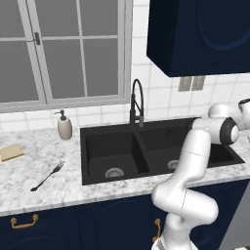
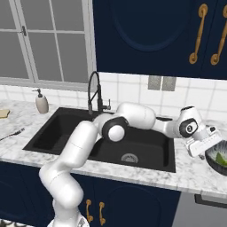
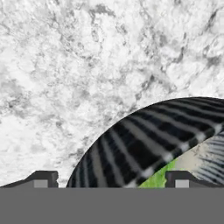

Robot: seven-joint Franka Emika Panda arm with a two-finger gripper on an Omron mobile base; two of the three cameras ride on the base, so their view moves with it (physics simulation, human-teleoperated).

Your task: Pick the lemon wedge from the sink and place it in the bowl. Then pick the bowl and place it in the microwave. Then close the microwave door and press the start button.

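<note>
With lemon wedge [image 3: 158,178] lying in bowl [image 2: 218,162], gripper [image 3: 111,178] is hovering w/ fingers apart, straddling bowl's near rim.

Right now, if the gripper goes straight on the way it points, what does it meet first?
Most likely the bowl's rim: the open gripper straddles its striped wall, one fingertip outside over the marble counter, the other inside near the lemon wedge. Depth is unclear.
</note>
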